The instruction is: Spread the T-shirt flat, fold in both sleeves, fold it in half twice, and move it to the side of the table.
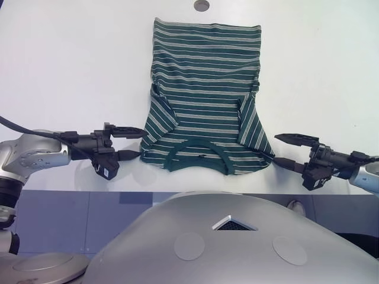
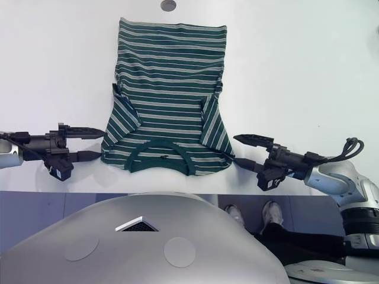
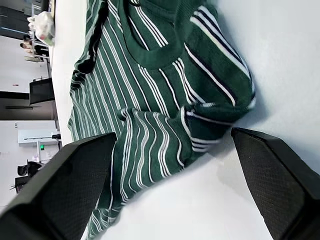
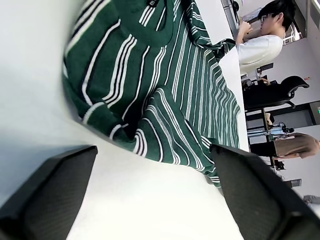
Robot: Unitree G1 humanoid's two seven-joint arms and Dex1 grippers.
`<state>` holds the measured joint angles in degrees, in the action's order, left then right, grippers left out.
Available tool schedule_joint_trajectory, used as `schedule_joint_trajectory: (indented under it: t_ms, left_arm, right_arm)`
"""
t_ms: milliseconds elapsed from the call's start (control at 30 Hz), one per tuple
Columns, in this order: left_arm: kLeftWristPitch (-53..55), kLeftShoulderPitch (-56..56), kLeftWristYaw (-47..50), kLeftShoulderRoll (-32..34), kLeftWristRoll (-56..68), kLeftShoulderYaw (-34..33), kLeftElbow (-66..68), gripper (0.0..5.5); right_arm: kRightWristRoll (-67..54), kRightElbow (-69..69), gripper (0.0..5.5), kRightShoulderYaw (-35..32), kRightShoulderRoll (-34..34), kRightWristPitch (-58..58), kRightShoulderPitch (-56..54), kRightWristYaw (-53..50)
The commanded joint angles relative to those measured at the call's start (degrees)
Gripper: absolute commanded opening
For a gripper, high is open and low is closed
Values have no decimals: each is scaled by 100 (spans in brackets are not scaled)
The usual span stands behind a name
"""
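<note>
T-shirt [image 1: 204, 89] lies flat on table [image 1: 71, 71], green w/ pale stripes. Collar [image 1: 198, 155] is toward robot, hem [image 1: 207, 25] at far side. Left sleeve [image 1: 159, 118] and right sleeve [image 1: 253, 127] are both turned in over the body, so spread + sleeve steps look done.

Step in hand, by my read: setting up for 1st half-fold. No fold across the body yet.

Left gripper [image 1: 141, 142] sits at shirt's near-left shoulder corner, jaws wide, empty. Right gripper [image 1: 276, 148] sits at near-right shoulder corner, jaws wide, empty. Both point inward at the shirt, roughly level w/ collar.

Shirt vs jaws: in each wrist view the shoulder corner sits in the gap btw the two fingers but ahead of the tips, not yet inside. In the head views the lower fingertips are at or just short of the cloth edge. Can't tell if they touch.

Next move likely needs:
- both arms in a bit further, so each corner sits btw the fingers
- lower finger under all layers, incl. the sleeve flap
- close, lift together, carry shoulders toward hem

Risk: catching the top layer only, or uneven lift skewing the fold.
</note>
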<state>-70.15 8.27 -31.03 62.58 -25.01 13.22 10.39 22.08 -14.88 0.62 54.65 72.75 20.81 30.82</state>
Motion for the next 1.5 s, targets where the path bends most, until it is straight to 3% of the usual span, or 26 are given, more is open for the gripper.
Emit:
schedule_joint_trajectory:
  t_ms: [33,167,633,767,900,1033,1267,1400,1500]
  left_arm:
    - [336,101,-226,-203,-535,373,161,425]
    - [441,44,-217,-322,-615,485,208,427]
    - [683,153,-340,-327,-384,903,278,115]
    - [982,153,-483,-289,-154,1061,228,48]
    - [1991,177,-1349,-22,1202,1365,-711,0]
    - [4331,-373,-3133,638,3571,1557,-2679,0]
    - [7170,-1578,-5476,1097,5763,1186,-3875,0]
    - [7976,-1298,-6027,1446,6357,870,-4264,0]
    - [8808,-1712,-6055,1387,7002,470,-4400,0]
  right_arm:
    - [844,-397,422,521,66,-360,48,217]
    - [882,-435,407,731,78,-433,-73,89]
    - [392,134,73,1417,322,-1076,-94,164]
    - [86,170,2,1593,397,-1286,-177,249]
    - [-1444,1393,0,1748,881,-2562,-316,1108]
    - [-3531,2948,0,1759,1793,-5002,-847,2909]
    - [-4674,3945,0,1575,2696,-7040,-1351,5090]
    - [-5262,4218,0,1285,2631,-7997,-1816,5494]
    - [-5618,4010,0,1294,2151,-8846,-2739,5641]
